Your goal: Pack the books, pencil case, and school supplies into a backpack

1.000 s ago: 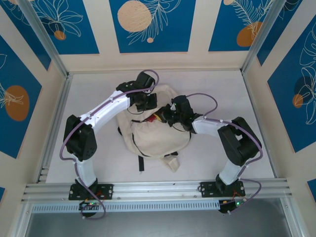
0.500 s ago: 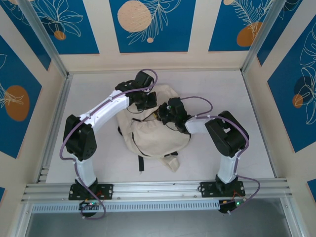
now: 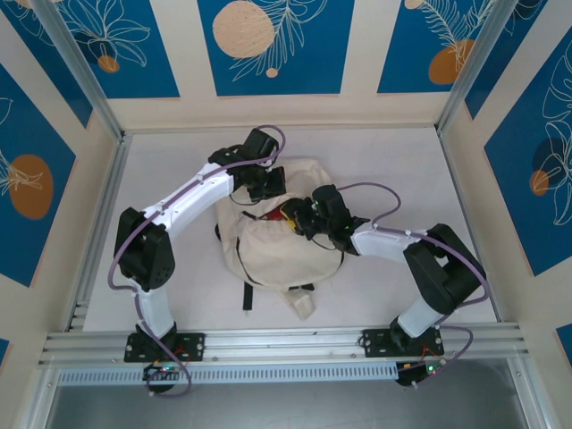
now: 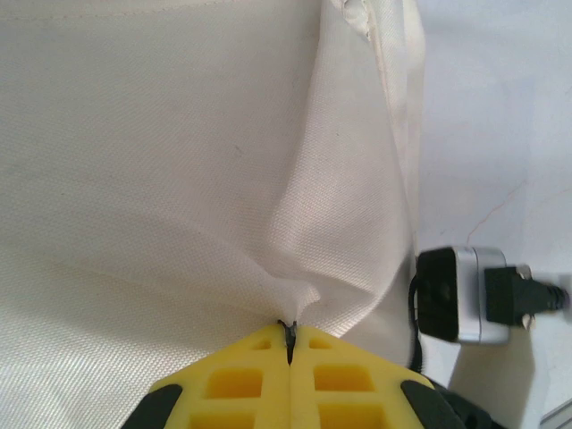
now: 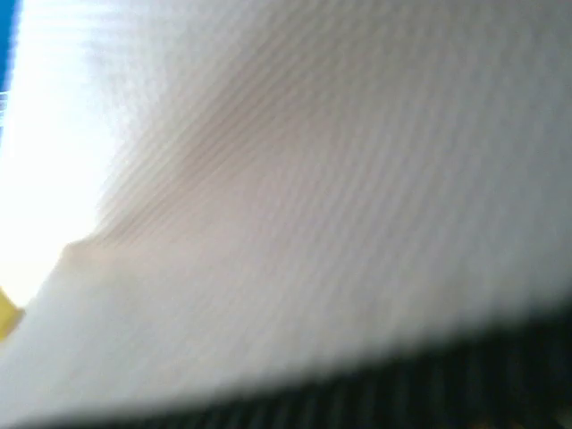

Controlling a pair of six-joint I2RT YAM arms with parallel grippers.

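The cream-white backpack [image 3: 279, 255] lies in the middle of the table with its black straps [image 3: 248, 297] toward the near edge. My left gripper [image 3: 265, 188] is at its far rim, and in the left wrist view the yellow fingers [image 4: 241, 384] are shut on a pinched fold of backpack [image 4: 179, 161] fabric. My right gripper [image 3: 302, 219] sits at the bag's mouth, where a small red and yellow patch [image 3: 287, 213] shows; I cannot tell what it is. The right wrist view gives blurred cream backpack [image 5: 313, 179] cloth very close, hiding the jaws. The books and pencil case are hidden.
The black and silver device with a cable [image 4: 465, 295] just right of the bag's edge in the left wrist view is most likely my right arm's wrist camera. Aluminium posts and patterned walls [image 3: 268, 45] enclose the table. The rail [image 3: 286, 344] runs along the near edge.
The right arm's elbow swung out to the right and its gripper shifted slightly toward the near side at the bag's mouth. The backpack's lower flap and straps slid a little left. The left gripper held still.
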